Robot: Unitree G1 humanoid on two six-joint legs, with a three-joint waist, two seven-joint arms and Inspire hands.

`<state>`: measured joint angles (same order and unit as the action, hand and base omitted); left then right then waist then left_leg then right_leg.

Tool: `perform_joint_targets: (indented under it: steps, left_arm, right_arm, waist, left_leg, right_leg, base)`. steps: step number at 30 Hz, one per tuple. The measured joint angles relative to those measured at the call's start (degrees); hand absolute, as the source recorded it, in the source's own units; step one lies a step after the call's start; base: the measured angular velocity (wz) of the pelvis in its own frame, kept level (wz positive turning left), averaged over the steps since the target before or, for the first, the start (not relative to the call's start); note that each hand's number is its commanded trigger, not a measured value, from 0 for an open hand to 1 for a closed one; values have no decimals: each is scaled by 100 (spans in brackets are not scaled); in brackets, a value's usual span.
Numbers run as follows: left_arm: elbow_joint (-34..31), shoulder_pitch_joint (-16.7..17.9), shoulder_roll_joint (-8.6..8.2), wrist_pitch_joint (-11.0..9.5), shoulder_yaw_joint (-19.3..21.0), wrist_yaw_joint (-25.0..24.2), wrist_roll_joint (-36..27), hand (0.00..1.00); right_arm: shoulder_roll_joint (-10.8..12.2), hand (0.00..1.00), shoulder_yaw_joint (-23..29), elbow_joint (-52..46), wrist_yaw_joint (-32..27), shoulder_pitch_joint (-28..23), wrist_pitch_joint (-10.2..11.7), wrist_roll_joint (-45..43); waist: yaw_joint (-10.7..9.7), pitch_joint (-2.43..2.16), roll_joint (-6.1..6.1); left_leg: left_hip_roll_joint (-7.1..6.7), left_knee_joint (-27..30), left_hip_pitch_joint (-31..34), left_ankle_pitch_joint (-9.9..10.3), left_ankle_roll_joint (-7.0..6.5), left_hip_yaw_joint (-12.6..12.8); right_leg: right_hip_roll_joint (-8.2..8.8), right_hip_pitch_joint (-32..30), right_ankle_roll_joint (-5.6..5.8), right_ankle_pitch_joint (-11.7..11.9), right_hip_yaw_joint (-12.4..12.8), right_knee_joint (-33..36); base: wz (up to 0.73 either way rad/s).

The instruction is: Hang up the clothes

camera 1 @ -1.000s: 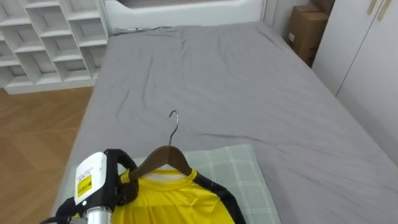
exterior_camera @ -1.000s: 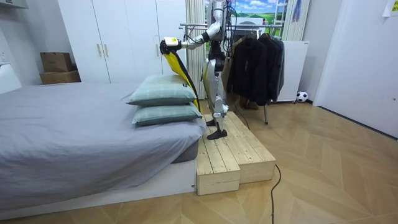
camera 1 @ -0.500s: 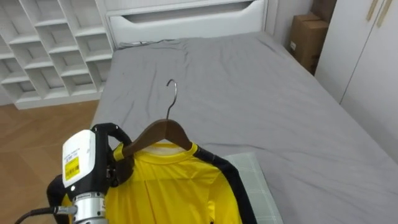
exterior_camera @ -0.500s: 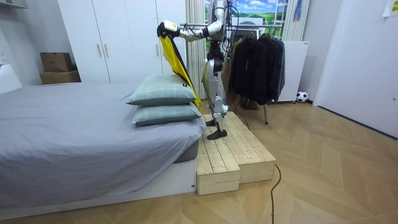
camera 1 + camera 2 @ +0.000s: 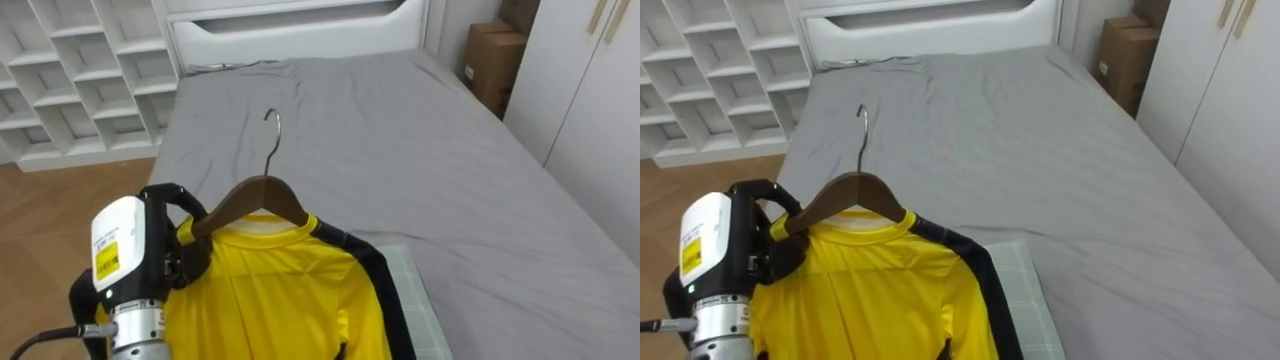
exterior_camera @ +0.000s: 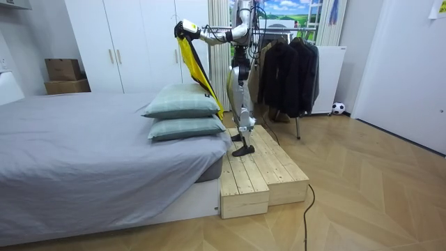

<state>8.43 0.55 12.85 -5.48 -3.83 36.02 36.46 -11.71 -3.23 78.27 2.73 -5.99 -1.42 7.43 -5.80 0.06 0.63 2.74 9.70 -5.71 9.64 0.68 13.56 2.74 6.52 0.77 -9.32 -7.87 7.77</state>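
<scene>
The room view adds the wooden platform [image 6: 265,171] underfoot; closer, the left hand [image 5: 183,262] clamps the wooden hanger [image 5: 250,197] carrying a yellow jersey [image 5: 285,295].

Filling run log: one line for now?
left robot hand: gripping brown wooden hanger | load: yellow black-trimmed shirt | over: checked pillow, grey bed | not yet hung

The body is kept upright, and the left arm is stretched out at chest height toward the room view's left. The black-fingered left hand [image 5: 185,263] is curled round one shoulder of the brown wooden clothes hanger [image 5: 252,192].
</scene>
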Motion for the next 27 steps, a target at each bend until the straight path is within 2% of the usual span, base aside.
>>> perform_joint_targets:
  steps: [5, 11, 15, 17, 21, 27]
  left_arm:
    - [-112, 42, 1, -1, 69, -16, -95, 100]
    - [-138, 42, 1, -1, 116, -45, -94, 100]
    - [-191, 41, 5, -1, 152, -45, -111, 100]
    - [-201, 41, 5, -1, 156, -45, -277, 100]
    - [-234, 41, 4, -1, 210, -45, -499, 100]
    - [-420, 41, 8, -1, 372, 21, -550, 100]
  right_arm:
    - [9, 0, -2, 49, 4, -32, -118, -543]
    - [14, 0, -2, 57, 43, -12, -239, -733]
    - [16, 0, -3, 56, 116, -26, -246, -780]
    - [20, 0, 0, 52, 118, -39, -246, -780]
    - [19, 0, 5, 53, 101, -37, -243, -909]
    - [14, 0, 68, 56, -132, -30, -245, -977]
  waist:
    - [1, -7, -10]
    - [-4, -12, 1]
    - [-4, -10, 1]
    - [-8, -5, 8]
    - [-7, 1, -1]
    - [-6, 1, -4]
  left_leg:
    - [-6, 12, -33, 0, 0, -3]
    - [-6, 8, -57, 1, -1, -14]
    - [-8, 0, -66, 6, -6, -32]
    - [-16, -8, -69, 36, -1, -123]
    - [-20, -9, -64, 37, -2, -134]
    - [-22, -4, -64, 37, -2, -143]
  right_leg:
    - [8, 38, 5, -3, 7, -2]
    - [7, 49, 6, -6, 8, 15]
    - [7, 49, 6, -6, 4, 28]
    - [0, 49, 6, -6, -6, 29]
    - [0, 46, 7, -6, -8, 37]
    - [1, 44, 9, -8, -14, 34]
  base:
    - [0]
    - [0]
    - [0]
    - [0]
    - [0]
    - [0]
